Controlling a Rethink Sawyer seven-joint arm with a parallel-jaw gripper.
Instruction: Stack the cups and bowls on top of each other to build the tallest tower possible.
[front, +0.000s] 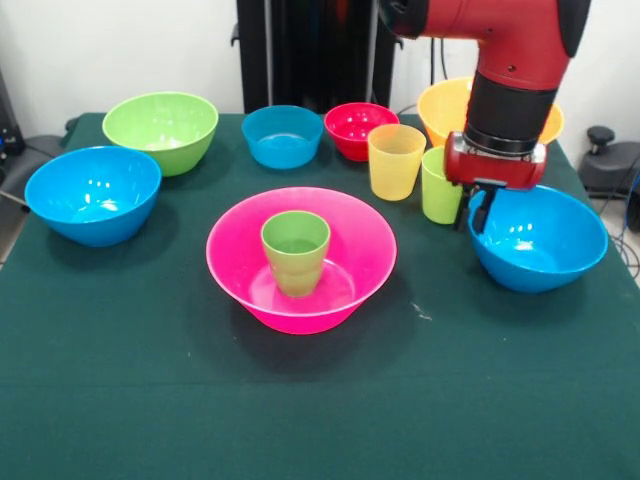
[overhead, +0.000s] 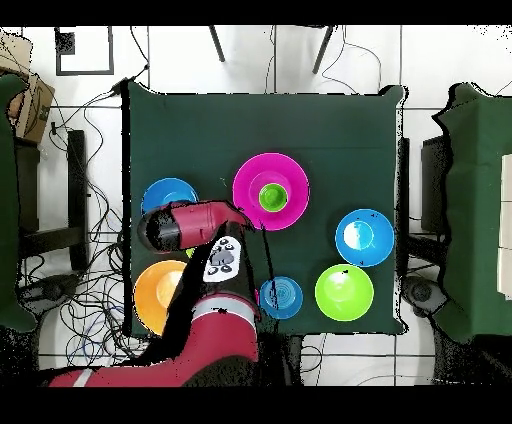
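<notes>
Setting reads as a robotics lab, not a home; red and black arm (front: 505, 60) on a pedestal at a table under green cloth (front: 320, 400); loose cables (overhead: 95, 300) trail over pale tiled floor; bare white wall behind; a second green-covered table (overhead: 480, 200) alongside.

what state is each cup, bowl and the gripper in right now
pink bowl: upright, holds one green cup
green cup: upright inside the pink bowl
yellow-orange cup: upright on the table, empty
lime cup: upright beside the gripper
gripper: low over the right blue bowl's rim, open or shut unclear
right blue bowl: upright, empty
left blue bowl: upright, empty
green bowl: upright, empty
</notes>
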